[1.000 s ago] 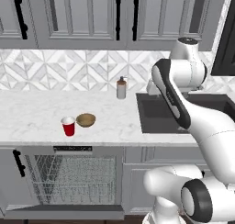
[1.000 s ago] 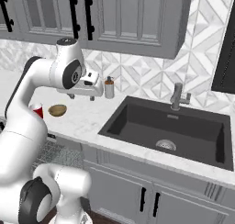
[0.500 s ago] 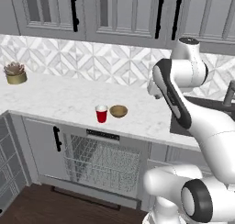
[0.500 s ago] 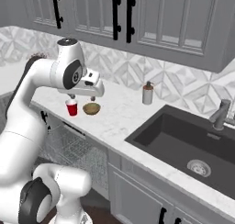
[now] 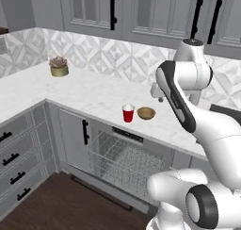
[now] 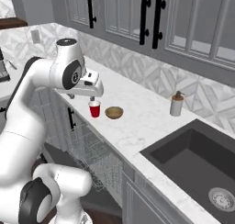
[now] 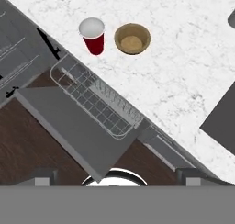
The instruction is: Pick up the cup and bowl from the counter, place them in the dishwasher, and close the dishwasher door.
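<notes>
The whole room has slid sideways across both base views over the last second: that is the base turning to its left, not the dishes moving. It now stands at an angle to the open dishwasher, which puts both the load and its destination within the arm's reach; nothing has been lifted yet.

Nearest me, the dishwasher door lies dropped flat over the dark wood floor, its long edge running parallel to the worktop front, with the wire rack pulled out above it.

Just beyond, near the worktop's front edge, the cup stands upright, mouth up, its long axis vertical. The bowl sits close beside it, apart, opening upward.

The hand hangs above them, carrying nothing; whether its fingers are apart I cannot tell.

Farther back stand a soap bottle and a potted plant.
</notes>
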Controlling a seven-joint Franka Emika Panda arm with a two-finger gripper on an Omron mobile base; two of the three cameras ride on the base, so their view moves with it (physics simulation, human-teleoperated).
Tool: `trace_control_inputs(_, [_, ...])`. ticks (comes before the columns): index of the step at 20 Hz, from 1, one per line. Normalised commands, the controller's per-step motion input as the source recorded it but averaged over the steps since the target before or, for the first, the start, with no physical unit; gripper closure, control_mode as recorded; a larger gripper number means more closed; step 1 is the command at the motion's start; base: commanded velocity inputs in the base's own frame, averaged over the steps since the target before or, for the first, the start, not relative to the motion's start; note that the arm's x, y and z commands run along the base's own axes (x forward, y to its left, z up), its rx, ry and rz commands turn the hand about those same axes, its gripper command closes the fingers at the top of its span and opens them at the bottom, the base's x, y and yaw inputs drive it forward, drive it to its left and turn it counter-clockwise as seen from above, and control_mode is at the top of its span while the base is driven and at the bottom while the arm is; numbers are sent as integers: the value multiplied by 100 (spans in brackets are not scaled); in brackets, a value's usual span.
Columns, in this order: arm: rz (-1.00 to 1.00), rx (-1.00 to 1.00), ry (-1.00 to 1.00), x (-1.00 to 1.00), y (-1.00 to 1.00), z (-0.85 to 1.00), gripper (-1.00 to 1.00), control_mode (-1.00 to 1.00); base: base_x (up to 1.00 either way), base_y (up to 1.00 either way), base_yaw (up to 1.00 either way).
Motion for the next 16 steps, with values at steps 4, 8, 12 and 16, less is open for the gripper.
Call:
trace_control_inputs(4, [0,0,0,0,0,0,-100,100,28,-46,39])
trace_control_inputs(8, [0,0,0,0,0,0,-100,100,26,-63,35])
trace_control_inputs(12, [0,0,0,0,0,0,-100,100,27,-59,29])
trace_control_inputs(16, [0,0,0,0,0,0,-100,100,17,-62,26])
